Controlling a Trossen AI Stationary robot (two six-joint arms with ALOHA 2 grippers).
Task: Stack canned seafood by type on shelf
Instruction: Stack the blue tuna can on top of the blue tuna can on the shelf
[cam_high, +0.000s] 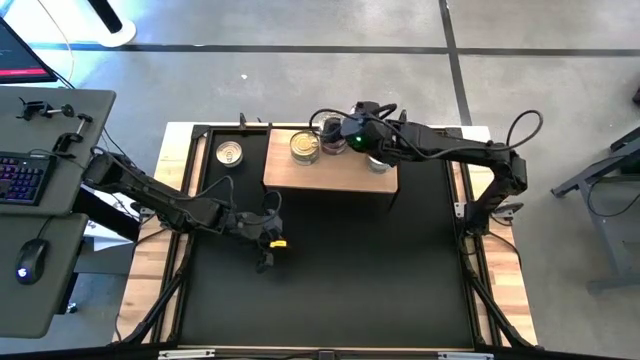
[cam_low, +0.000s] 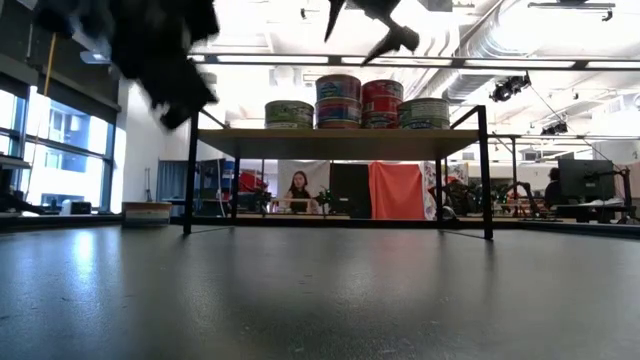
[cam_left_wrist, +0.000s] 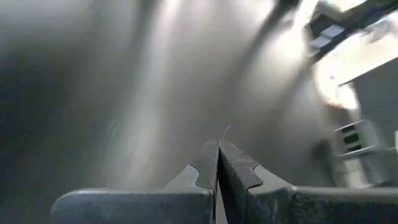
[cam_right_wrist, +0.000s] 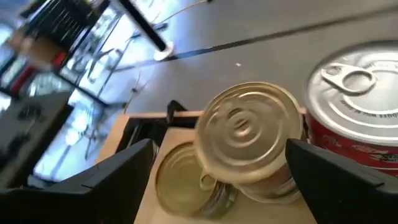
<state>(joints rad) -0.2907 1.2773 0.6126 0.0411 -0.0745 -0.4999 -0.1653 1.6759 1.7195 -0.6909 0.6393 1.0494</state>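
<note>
The canned seafood stands mostly on the shelf (cam_high: 330, 170), a light wooden board at the far side of the black mat (cam_high: 330, 270). From above, a gold-lidded can (cam_high: 305, 147) shows on the shelf's left part, one more can (cam_high: 230, 153) sits off the shelf on the mat to its left, and a silver-lidded can (cam_high: 379, 163) peeps out near the shelf's right end; the right gripper (cam_high: 340, 128) hangs over the shelf's middle and hides the tins there. The left gripper (cam_high: 268, 243) is moving well above the mat, well apart from the shelf. In the low view the shelf (cam_low: 340, 143) stands on thin black legs and carries a green-sided can (cam_low: 289, 113), a two-high stack with blue labels (cam_low: 338, 101), a two-high red stack (cam_low: 382, 103), and another green-sided can (cam_low: 425, 112); dark finger tips of one gripper (cam_low: 365, 25) show above the stacks, apart from them. A person sits in the room behind. In the left wrist view the left gripper (cam_left_wrist: 217, 163) has its fingers pressed together on nothing. In the right wrist view the right gripper (cam_right_wrist: 217, 171) is spread wide, its fingers (cam_right_wrist: 121, 168) flanking a gold-lidded tin (cam_right_wrist: 249, 134) without gripping it; a red-sided tin with a pull tab (cam_right_wrist: 357, 93) stands just beside, another gold lid (cam_right_wrist: 177, 177) lower down.
</note>
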